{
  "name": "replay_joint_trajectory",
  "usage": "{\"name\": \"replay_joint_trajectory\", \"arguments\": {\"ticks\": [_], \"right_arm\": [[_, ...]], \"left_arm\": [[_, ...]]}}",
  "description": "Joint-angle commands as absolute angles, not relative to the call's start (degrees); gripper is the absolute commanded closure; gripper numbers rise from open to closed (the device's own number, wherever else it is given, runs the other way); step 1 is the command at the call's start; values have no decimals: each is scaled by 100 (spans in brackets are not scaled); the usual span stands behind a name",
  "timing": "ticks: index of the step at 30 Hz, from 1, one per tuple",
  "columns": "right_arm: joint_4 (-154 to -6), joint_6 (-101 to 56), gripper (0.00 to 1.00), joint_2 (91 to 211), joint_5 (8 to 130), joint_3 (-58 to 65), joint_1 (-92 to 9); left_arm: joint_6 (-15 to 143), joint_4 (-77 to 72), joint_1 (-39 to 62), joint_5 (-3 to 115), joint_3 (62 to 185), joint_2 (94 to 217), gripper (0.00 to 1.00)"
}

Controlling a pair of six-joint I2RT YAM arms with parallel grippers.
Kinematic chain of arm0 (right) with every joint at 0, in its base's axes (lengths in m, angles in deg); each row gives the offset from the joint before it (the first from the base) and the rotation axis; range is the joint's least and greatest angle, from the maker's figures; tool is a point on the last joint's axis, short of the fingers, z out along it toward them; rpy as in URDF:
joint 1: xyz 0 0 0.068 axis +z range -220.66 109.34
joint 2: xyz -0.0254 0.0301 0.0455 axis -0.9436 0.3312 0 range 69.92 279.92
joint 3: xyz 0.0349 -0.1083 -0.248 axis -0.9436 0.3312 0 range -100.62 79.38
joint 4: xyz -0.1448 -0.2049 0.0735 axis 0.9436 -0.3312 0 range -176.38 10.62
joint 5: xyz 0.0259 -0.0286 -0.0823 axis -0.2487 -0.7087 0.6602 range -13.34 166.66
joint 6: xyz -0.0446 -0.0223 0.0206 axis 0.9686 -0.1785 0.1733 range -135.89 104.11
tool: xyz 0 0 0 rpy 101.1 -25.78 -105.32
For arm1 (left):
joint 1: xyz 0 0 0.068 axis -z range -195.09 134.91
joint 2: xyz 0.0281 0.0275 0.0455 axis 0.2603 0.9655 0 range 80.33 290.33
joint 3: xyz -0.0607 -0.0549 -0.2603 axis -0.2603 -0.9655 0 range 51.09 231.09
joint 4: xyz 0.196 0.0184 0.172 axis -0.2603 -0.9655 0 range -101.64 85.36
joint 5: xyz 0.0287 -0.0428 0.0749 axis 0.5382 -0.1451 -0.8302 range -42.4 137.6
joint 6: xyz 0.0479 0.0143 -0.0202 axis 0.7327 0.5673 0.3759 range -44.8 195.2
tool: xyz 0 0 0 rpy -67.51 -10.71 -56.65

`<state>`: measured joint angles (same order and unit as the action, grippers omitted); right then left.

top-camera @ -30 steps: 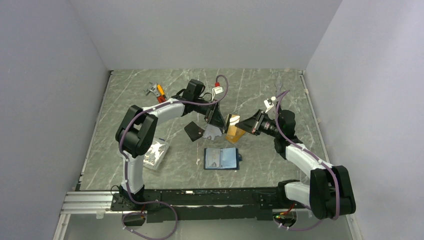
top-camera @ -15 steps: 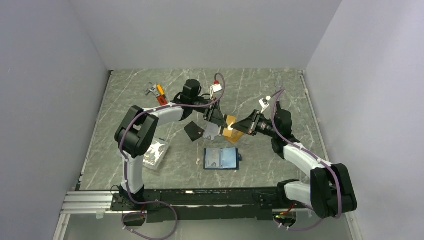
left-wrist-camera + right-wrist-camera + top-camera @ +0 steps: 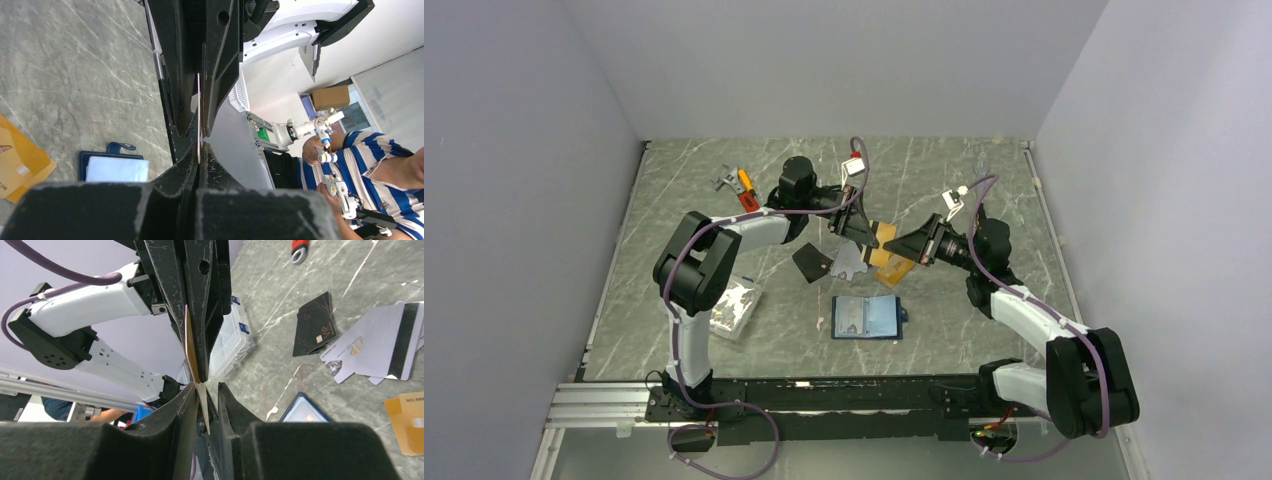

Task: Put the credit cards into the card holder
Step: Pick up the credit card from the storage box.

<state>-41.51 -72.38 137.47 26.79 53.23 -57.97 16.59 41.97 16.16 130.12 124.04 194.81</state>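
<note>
A: Start at the fingertips. What has the left gripper [image 3: 199,150] got?

B: Its jaws are pressed tight on one end of the held card [image 3: 886,237], which is held roughly flat in the air above the table [image 3: 964,190].

A: And the right gripper [image 3: 206,388]?

B: It straddles the other end. Its own camera shows a sliver of gap beside the card, so the jaws look parted rather than clamped, though the angle is tight and I wouldn't swear to it.

A: Why meet in mid-air?

B: I read it as a handover. A thin card is awkward to pinch off a flat top, and passing it lets one arm take a grip that leaves a long edge free for a pocket.

A: Further out?

B: Below the grippers lie a silver-white card [image 3: 849,262], a black card [image 3: 811,262] on its left in the overhead view, and an orange-gold card [image 3: 894,272] on its right. All are outside the card holder [image 3: 867,317], which lies open, pockets up, nearer the bases and between the arms, probably so either can reach it. A clear box [image 3: 736,306] sits well to the left.
</note>
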Motion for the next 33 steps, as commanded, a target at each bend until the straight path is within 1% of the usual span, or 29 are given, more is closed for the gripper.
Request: {"name": "replay_joint_trajectory", "arguments": {"ticks": [1, 7, 10, 11, 14, 16, 17, 20, 25, 33], "right_arm": [[-3606, -7419, 77, 13849, 2633, 5276, -5692], [-3446, -7560, 79, 13888, 2697, 5235, -5502], [-3479, -7548, 83, 13927, 2726, 5200, -5386], [-3465, -7563, 87, 13929, 2726, 5211, -5371], [-3493, -7550, 99, 13867, 2739, 5274, -5355], [-3649, -7453, 100, 13777, 2744, 5305, -5359], [-3723, -7428, 100, 13735, 2758, 5336, -5361], [-3791, -7377, 100, 13658, 2736, 5372, -5352], [-4065, -7173, 100, 13730, 2759, 5330, -5289], [-4353, -6978, 100, 13745, 2860, 5455, -5220]], "left_arm": [[1408, 4772, 1660, 13102, 12392, 19268, 96], [2058, 3944, 1664, 12960, 12404, 19106, 93], [2456, 3437, 1664, 12874, 12443, 19015, 88], [2591, 3210, 1663, 12842, 12457, 18970, 85], [2997, 2646, 1659, 12750, 12524, 18873, 65], [3188, 2410, 1657, 12708, 12548, 18786, 57], [3218, 2396, 1663, 12711, 12554, 18756, 55], [2926, 2681, 1663, 12750, 12563, 18751, 54], [2128, 3646, 1656, 12801, 12495, 18823, 54], [1761, 4082, 1553, 12857, 12473, 18676, 53]]}}
